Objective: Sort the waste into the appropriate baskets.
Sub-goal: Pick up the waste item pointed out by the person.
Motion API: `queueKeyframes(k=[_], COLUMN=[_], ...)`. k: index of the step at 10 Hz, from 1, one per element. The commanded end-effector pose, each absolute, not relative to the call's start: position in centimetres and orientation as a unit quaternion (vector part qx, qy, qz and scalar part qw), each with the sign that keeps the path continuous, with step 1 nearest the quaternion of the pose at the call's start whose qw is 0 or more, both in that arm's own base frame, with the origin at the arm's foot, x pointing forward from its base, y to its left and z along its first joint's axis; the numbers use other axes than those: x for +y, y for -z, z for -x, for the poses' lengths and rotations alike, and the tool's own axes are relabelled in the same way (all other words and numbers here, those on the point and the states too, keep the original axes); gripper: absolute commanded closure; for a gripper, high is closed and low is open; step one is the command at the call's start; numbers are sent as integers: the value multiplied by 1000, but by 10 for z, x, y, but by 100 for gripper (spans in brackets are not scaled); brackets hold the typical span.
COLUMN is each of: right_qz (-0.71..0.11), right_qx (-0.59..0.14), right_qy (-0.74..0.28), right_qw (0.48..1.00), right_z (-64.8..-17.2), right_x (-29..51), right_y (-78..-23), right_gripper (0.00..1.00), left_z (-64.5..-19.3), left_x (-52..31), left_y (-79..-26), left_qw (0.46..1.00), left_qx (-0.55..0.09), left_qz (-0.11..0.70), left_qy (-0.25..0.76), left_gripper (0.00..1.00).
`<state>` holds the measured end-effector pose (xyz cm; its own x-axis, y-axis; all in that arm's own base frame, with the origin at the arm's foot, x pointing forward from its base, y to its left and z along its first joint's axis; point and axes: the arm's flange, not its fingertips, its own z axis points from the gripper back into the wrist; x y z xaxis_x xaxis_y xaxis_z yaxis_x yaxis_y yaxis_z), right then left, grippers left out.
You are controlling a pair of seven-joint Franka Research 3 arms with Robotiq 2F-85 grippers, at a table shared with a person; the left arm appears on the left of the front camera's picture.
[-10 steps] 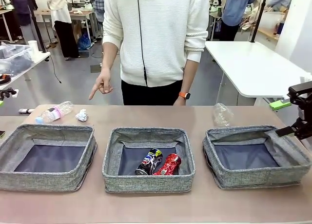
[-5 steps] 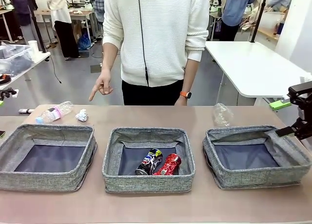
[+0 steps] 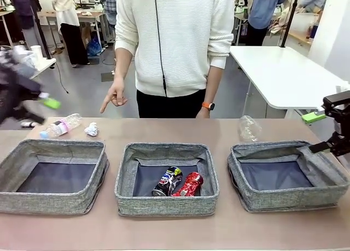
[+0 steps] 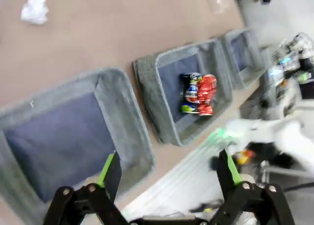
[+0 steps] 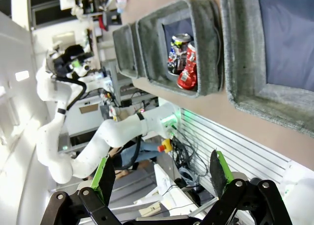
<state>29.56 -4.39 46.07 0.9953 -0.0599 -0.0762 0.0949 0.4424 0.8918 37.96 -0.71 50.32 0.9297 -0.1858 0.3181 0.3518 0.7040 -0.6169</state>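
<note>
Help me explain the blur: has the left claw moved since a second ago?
Yes. The left claw has swung in from the picture's left edge and now shows blurred just left of the pink-labelled bottle.

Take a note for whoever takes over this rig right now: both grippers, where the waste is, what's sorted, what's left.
Left gripper: open, empty, up at the table's left end.
Right gripper: open, empty, beside the right basket.
Done: dark can and red can lie in the middle basket.
Left: labelled bottle and paper wad on the table behind the left basket; clear bottle behind the right basket.
Person's hand points down near the wad.
</note>
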Motion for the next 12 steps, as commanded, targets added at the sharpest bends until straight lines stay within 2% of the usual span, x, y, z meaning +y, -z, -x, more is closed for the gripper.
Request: queueKeyframes(k=[1,2,3,4,5,6,8,12], right_qz=[-529,-529,-529,-529,-529,-529,-529,-529], right_qx=[13,13,13,13,13,13,13,13], right_qy=[58,58,58,58,58,58,58,58], right_qw=[847,847,847,847,847,847,847,847], right_z=[-299,-299,-299,-299,-299,-299,-299,-299], right_x=[-43,-43,-43,-43,-43,-43,-43,-43], right_y=[-463,-463,-463,-463,-463,-463,-463,-463], right_gripper=[0,0,0,0,0,0,0,0], left_z=[-405,-392,-398,-407,-418,-439,-486,-533], left_x=[-32,-30,-39,-48,-58,-69,-85,-96], left_y=[-477,-484,-499,-493,-484,-475,-467,-433], left_qw=[948,953,930,941,928,948,944,972], left_qx=[-139,-182,-125,-152,-327,-283,-275,-185], left_qz=[252,233,301,264,92,52,15,-32], left_qy=[135,65,173,149,-156,-140,-179,-140], left_gripper=[0,0,0,0,0,0,0,0])
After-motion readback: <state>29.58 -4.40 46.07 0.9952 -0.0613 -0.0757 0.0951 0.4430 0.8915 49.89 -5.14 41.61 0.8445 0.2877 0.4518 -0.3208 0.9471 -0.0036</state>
